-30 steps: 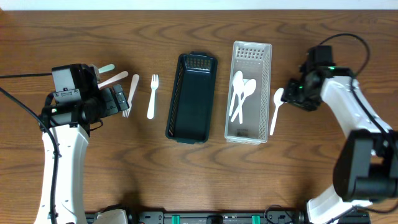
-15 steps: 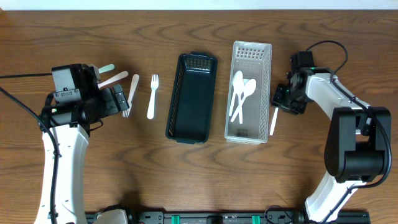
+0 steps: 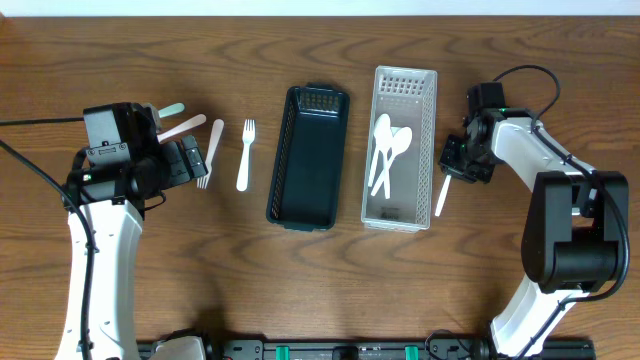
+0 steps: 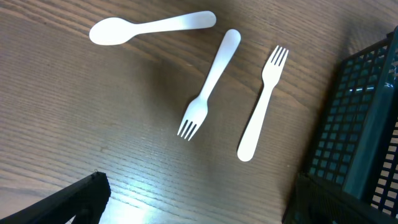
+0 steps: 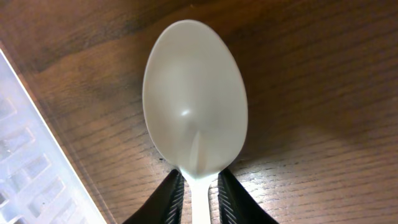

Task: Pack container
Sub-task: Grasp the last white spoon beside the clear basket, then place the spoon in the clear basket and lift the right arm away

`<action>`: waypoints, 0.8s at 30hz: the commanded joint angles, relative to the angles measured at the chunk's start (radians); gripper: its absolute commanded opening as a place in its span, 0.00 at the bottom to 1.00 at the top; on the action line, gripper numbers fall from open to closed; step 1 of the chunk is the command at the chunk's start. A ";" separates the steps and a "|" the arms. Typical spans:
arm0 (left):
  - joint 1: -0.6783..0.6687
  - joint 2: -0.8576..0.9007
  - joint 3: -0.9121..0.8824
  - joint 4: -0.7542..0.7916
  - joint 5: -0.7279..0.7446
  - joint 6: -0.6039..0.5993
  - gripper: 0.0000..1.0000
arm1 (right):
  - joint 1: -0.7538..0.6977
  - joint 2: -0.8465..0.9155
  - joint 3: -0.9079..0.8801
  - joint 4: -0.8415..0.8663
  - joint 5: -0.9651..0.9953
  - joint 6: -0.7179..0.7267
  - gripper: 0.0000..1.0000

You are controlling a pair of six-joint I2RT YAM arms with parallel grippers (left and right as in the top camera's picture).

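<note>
A white spoon (image 5: 194, 99) lies on the wood just right of the white slotted container (image 3: 428, 130), which holds three white spoons (image 3: 385, 150). My right gripper (image 5: 199, 199) straddles that spoon's neck, jaws narrowed with a sliver of wood showing on each side; overhead, the right gripper (image 3: 452, 165) covers the bowl and the handle (image 3: 440, 192) sticks out toward me. The black container (image 3: 308, 160) is empty. My left gripper (image 3: 195, 160) stands wide open above the table beside two white forks (image 4: 208, 84) (image 4: 262, 102), holding nothing.
A white spoon (image 4: 149, 26) lies beyond the forks. A pink spoon (image 3: 180, 127) and a pale green one (image 3: 172, 110) lie by the left arm. The black container's mesh wall (image 4: 360, 124) is close on the left gripper's right side.
The right arm moved left and down over the spoon beside the white container, and its jaws have narrowed around the spoon's neck. The left arm has not moved.
</note>
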State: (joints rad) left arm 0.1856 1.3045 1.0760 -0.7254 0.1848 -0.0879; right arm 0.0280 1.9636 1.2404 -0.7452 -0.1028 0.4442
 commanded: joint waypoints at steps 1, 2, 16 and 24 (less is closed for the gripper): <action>0.004 0.002 0.018 0.000 0.006 0.013 0.98 | -0.010 0.026 0.000 -0.011 0.011 -0.019 0.15; 0.004 0.002 0.018 0.000 0.006 0.013 0.98 | -0.014 0.017 0.001 -0.013 0.013 -0.027 0.13; 0.004 0.002 0.018 0.000 0.006 0.013 0.98 | 0.011 -0.472 0.028 -0.018 0.004 -0.093 0.04; 0.004 0.002 0.018 0.000 0.006 0.013 0.98 | 0.163 -0.521 0.013 -0.008 0.003 -0.076 0.04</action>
State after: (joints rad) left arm 0.1856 1.3045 1.0760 -0.7254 0.1848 -0.0837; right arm 0.1490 1.3922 1.2655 -0.7574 -0.1036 0.3706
